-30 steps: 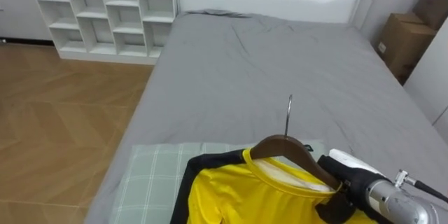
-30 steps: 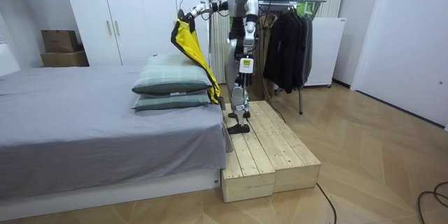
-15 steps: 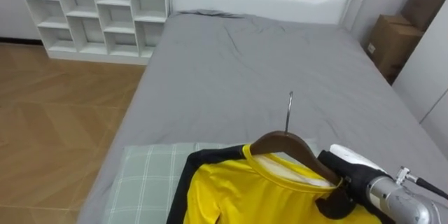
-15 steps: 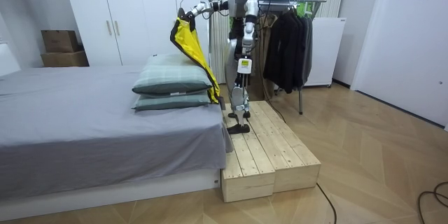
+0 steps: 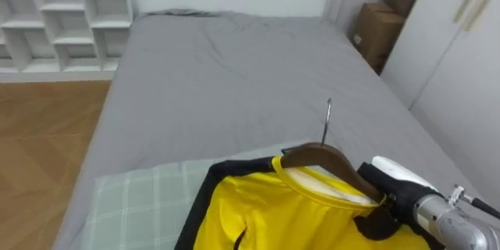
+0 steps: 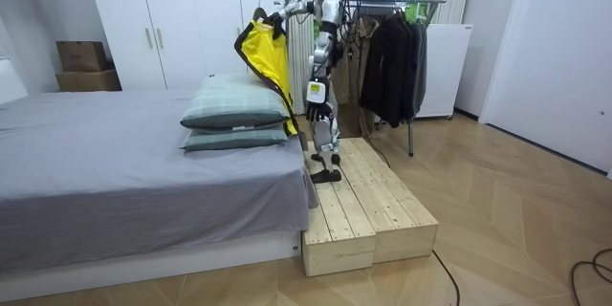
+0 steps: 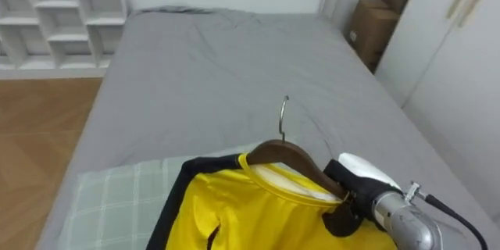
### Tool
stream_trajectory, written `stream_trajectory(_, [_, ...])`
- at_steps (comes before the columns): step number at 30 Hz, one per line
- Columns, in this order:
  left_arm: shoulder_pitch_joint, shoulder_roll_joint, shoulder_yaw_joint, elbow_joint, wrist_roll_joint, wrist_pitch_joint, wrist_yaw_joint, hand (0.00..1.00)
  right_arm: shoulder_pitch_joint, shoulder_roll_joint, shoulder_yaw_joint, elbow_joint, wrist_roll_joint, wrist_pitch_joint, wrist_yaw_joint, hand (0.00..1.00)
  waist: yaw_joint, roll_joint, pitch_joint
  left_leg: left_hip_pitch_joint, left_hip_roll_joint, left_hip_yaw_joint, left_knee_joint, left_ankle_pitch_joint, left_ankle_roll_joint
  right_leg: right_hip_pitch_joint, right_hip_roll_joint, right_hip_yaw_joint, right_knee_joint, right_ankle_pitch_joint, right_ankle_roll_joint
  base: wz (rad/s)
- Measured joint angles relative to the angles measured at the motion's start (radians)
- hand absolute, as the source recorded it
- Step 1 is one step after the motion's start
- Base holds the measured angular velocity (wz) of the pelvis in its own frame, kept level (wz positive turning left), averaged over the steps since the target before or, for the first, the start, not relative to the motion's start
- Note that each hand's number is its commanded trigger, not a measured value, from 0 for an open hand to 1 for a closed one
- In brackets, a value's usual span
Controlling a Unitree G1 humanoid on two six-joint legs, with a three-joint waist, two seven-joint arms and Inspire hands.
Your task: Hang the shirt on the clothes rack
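Right hand (image 5: 388, 203) fingers curled tight round right end of wooden hanger (image 5: 324, 158); yellow shirt (image 5: 289, 219) hangs on it, above checked pillow (image 5: 133, 203), near end of grey bed (image 5: 234, 70).

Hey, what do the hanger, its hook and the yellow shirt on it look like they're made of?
Hanger: probably wood, dark brown with a smooth, slightly glossy varnished look.
Hook: metal, a thin silvery wire that catches the light.
Yellow shirt: likely a light synthetic knit, smooth with soft folds and black trim, though the exact fibre cannot be told.
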Motion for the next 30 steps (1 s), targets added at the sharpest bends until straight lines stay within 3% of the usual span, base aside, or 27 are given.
stream_trajectory(1, [-0.001, 0.000, 0.000, 0.000, 0.002, 0.000, -0.001, 0.00, 0.000, 0.000, 0.000, 0.000, -0.004, 0.004, 0.000, 1.00, 0.001, 0.001, -0.0001, 0.013, 0.012, 0.063, -0.007, -0.006, 0.001, -0.010, -0.003, -0.041, 0.000, 0.017, -0.009, -1.06])
stream_trajectory(2, [-0.002, 0.000, 0.000, 0.000, 0.001, 0.000, -0.001, 0.00, 0.000, 0.000, 0.000, -0.004, -0.004, 0.005, 0.000, 1.00, 0.001, 0.001, 0.0000, 0.016, 0.016, 0.089, -0.010, -0.009, 0.002, -0.014, -0.005, -0.061, 0.000, 0.023, -0.012, -1.30])
stream_trajectory(3, [-0.005, 0.000, 0.001, 0.000, 0.001, 0.001, -0.001, 0.00, 0.000, 0.000, -0.001, -0.015, -0.003, 0.005, 0.001, 1.00, 0.001, 0.003, 0.0029, 0.028, 0.026, 0.146, -0.010, -0.017, 0.002, -0.021, -0.017, -0.107, 0.004, 0.032, -0.019, -1.14])
stream_trajectory(4, [-0.007, 0.002, 0.001, -0.001, 0.000, 0.004, 0.000, 0.00, 0.000, 0.001, -0.001, -0.020, 0.001, 0.005, 0.001, 1.00, -0.001, 0.001, 0.0037, 0.039, 0.031, 0.190, -0.011, -0.022, 0.003, -0.032, -0.035, -0.168, 0.041, 0.016, -0.023, -1.07])
stream_trajectory(5, [-0.010, 0.002, 0.000, -0.001, 0.000, 0.007, 0.000, 0.00, 0.001, 0.001, -0.001, -0.020, 0.002, 0.006, 0.001, 1.00, -0.007, 0.001, 0.0041, 0.049, 0.033, 0.212, -0.011, -0.027, 0.003, -0.032, -0.048, -0.202, 0.078, -0.005, -0.021, -0.97])
stream_trajectory(6, [-0.014, 0.002, -0.002, -0.001, -0.002, 0.008, 0.003, 0.00, 0.004, 0.000, -0.001, -0.020, 0.003, 0.008, 0.000, 1.00, -0.006, 0.002, 0.0019, 0.068, 0.036, 0.252, -0.011, -0.038, 0.002, -0.023, -0.072, -0.244, 0.138, -0.045, -0.008, -0.99])
stream_trajectory(7, [-0.023, 0.003, -0.003, -0.001, -0.002, 0.008, 0.016, 0.00, 0.004, 0.001, -0.001, -0.020, 0.005, 0.007, -0.007, 1.00, -0.003, -0.010, -0.0040, 0.082, 0.037, 0.289, -0.006, -0.045, -0.008, -0.013, -0.086, -0.248, 0.159, -0.073, 0.002, -0.94])
stream_trajectory(8, [-0.026, 0.006, -0.007, -0.001, -0.001, 0.008, 0.021, 0.00, 0.004, 0.004, 0.000, -0.020, 0.006, 0.006, -0.013, 1.00, -0.002, -0.016, -0.0045, 0.084, 0.039, 0.298, 0.003, -0.047, -0.016, -0.012, -0.084, -0.246, 0.152, -0.077, 0.001, -0.77])
stream_trajectory(10, [-0.026, 0.008, -0.021, 0.000, 0.002, 0.009, 0.034, 0.00, 0.005, 0.004, -0.001, -0.020, 0.008, 0.008, -0.031, 1.00, -0.013, -0.013, -0.0041, 0.095, 0.054, 0.319, 0.031, -0.059, -0.032, -0.009, -0.056, -0.228, 0.103, -0.070, -0.031, -0.57])
stream_trajectory(15, [-0.028, 0.017, -0.022, -0.006, 0.003, 0.021, 0.038, 0.00, 0.005, 0.005, -0.002, -0.020, 0.003, 0.007, -0.030, 1.00, -0.039, -0.020, -0.0044, 0.087, 0.076, 0.357, 0.044, -0.057, -0.043, -0.028, -0.025, -0.205, 0.070, -0.051, -0.043, -0.26])
stream_trajectory(20, [-0.027, 0.038, -0.018, -0.024, 0.000, 0.026, 0.038, 0.00, 0.000, 0.004, -0.010, -0.049, 0.013, 0.003, -0.028, 1.00, -0.039, -0.021, -0.0064, 0.077, 0.135, 0.379, 0.133, -0.088, -0.070, -0.026, 0.009, -0.204, 0.075, -0.066, -0.067, -0.18])
stream_trajectory(21, [-0.027, 0.039, -0.019, -0.024, -0.001, 0.026, 0.038, 0.00, -0.002, 0.003, -0.010, -0.053, 0.013, 0.002, -0.029, 1.00, -0.039, -0.020, -0.0067, 0.076, 0.137, 0.376, 0.152, -0.090, -0.074, -0.025, 0.014, -0.198, 0.076, -0.069, -0.070, -0.36])
stream_trajectory(22, [-0.023, 0.039, -0.020, -0.024, -0.014, 0.028, 0.038, 0.00, -0.007, 0.000, -0.010, -0.057, 0.013, -0.003, -0.030, 1.00, -0.032, -0.017, -0.0053, 0.073, 0.151, 0.358, 0.198, -0.090, -0.074, -0.026, 0.025, -0.167, 0.082, -0.075, -0.077, -0.68])
stream_trajectory(24, [-0.011, 0.032, -0.020, -0.022, -0.034, 0.029, 0.039, 0.00, -0.022, 0.000, -0.009, -0.066, 0.012, -0.008, -0.031, 1.00, -0.016, 0.001, -0.0036, 0.069, 0.143, 0.213, 0.246, -0.088, -0.070, -0.024, 0.049, -0.090, 0.095, -0.084, -0.085, -0.98])
stream_trajectory(25, [-0.004, 0.028, -0.018, -0.022, -0.034, 0.029, 0.038, 0.00, -0.030, 0.001, -0.008, -0.077, 0.012, -0.009, -0.034, 1.00, -0.008, 0.009, -0.0032, 0.050, 0.110, 0.078, 0.249, -0.089, -0.046, -0.017, 0.061, -0.034, 0.099, -0.085, -0.091, -1.19])
stream_trajectory(26, [-0.003, 0.024, -0.018, -0.022, -0.030, 0.029, 0.036, 0.00, -0.036, -0.001, -0.007, -0.079, 0.012, -0.008, -0.041, 1.00, 0.000, 0.008, -0.0038, 0.030, 0.051, -0.041, 0.213, -0.096, -0.034, -0.031, 0.062, 0.018, 0.104, -0.084, -0.092, -1.22])
stream_trajectory(28, [0.001, 0.015, -0.018, -0.020, -0.031, 0.028, 0.033, 0.00, -0.055, -0.014, -0.006, -0.079, 0.012, 0.002, -0.041, 1.00, 0.020, 0.007, -0.0041, -0.027, -0.013, -0.131, 0.161, -0.092, -0.036, -0.057, 0.070, 0.094, 0.105, -0.080, -0.087, -1.31])
stream_trajectory(29, [0.005, 0.006, -0.016, -0.017, -0.031, 0.029, 0.027, 0.00, -0.061, -0.027, -0.006, -0.078, 0.012, 0.006, -0.042, 1.00, 0.026, 0.013, -0.0064, -0.053, -0.034, -0.166, 0.113, -0.080, -0.033, -0.064, 0.078, 0.137, 0.103, -0.063, -0.086, -1.27])
stream_trajectory(30, [0.006, 0.003, -0.014, -0.015, -0.031, 0.029, 0.020, 0.00, -0.061, -0.033, -0.006, -0.078, 0.012, 0.006, -0.042, 1.00, 0.025, 0.015, -0.0051, -0.064, -0.045, -0.189, 0.089, -0.062, -0.031, -0.065, 0.083, 0.150, 0.103, -0.057, -0.087, -1.13])
